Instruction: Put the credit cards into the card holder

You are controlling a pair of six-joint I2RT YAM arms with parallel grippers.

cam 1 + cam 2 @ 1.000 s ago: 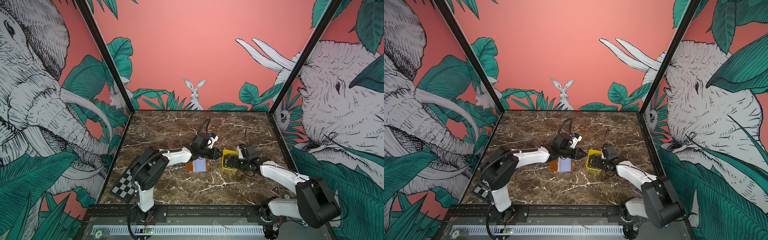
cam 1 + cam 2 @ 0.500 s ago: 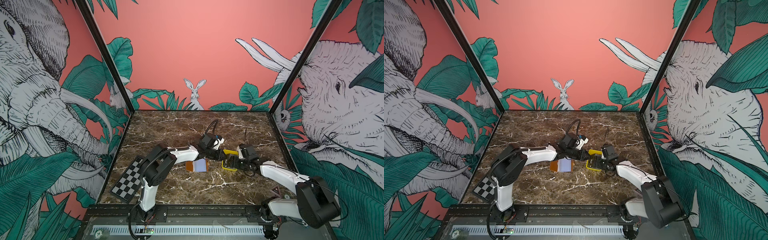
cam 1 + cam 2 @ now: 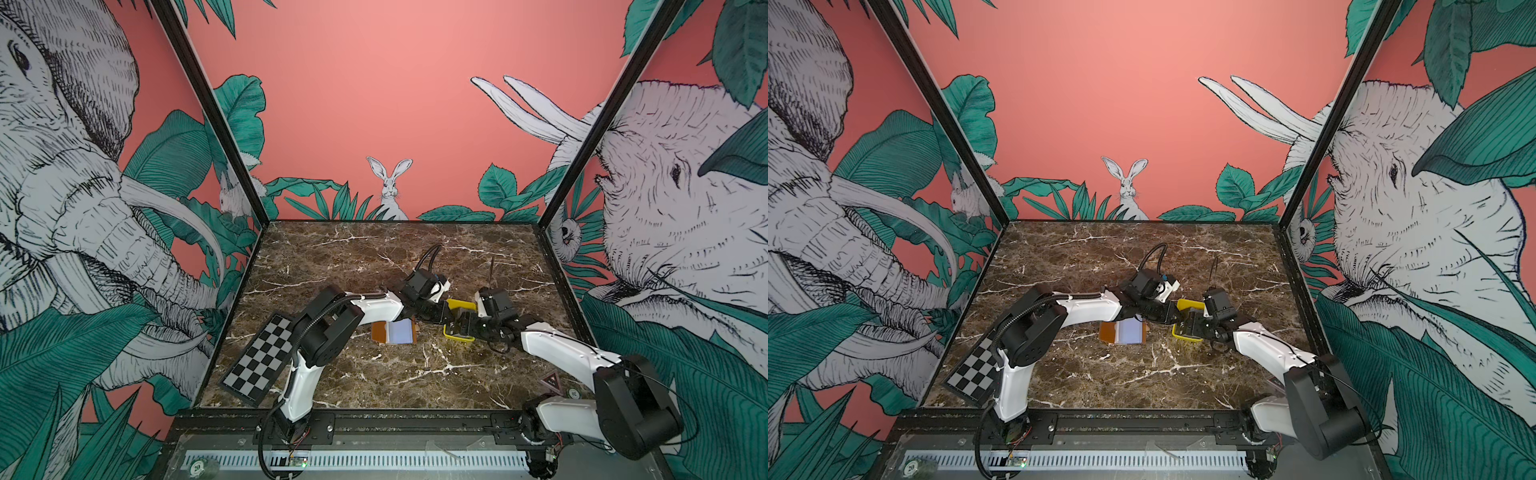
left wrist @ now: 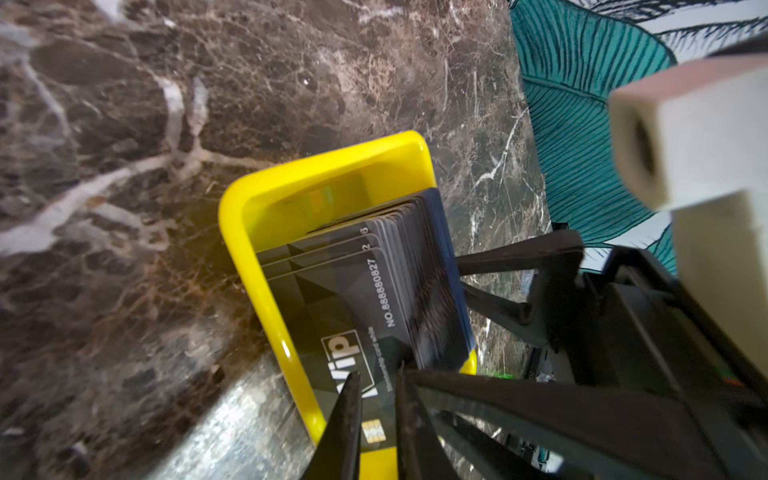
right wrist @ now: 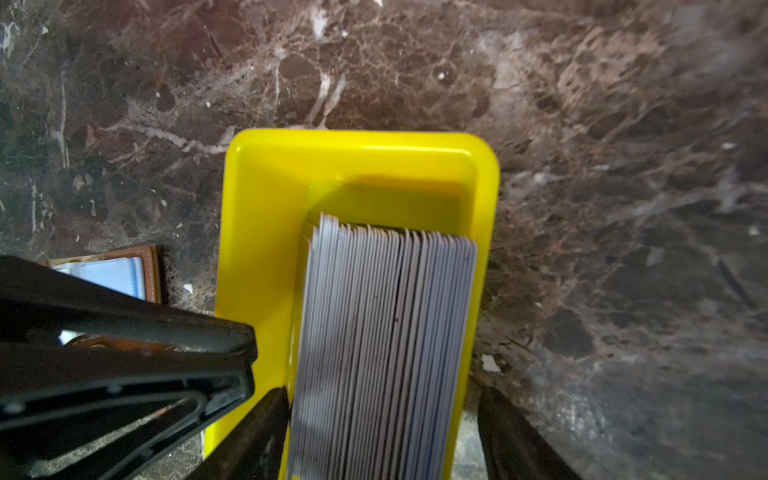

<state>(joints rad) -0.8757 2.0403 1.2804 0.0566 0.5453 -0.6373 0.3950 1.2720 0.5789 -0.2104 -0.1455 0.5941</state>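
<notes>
The credit cards [image 4: 357, 291] stand on edge as a dark stack in a yellow tray [image 4: 249, 208], right of the middle of the table; the front one shows white "Vip" lettering. My left gripper [image 4: 376, 374] is at the near end of the stack. Its jaws are narrowly open, one on each side of the front card's upper edge. My right gripper [image 5: 380, 395] is open wide around the cards [image 5: 386, 332]. One finger is inside the tray [image 5: 357, 166]; the other is just outside its wall. The tan card holder [image 3: 395, 331] [image 3: 1123, 331] lies open left of the tray [image 3: 459, 304].
A checkerboard plate [image 3: 262, 361] lies at the front left by the left arm's base. A small triangle sticker [image 3: 550, 380] sits near the right arm's base. The jungle-print walls close in the table on three sides.
My left gripper has moved a little right and down at the tray, and its jaws have narrowed. The right arm has stayed at the tray.
</notes>
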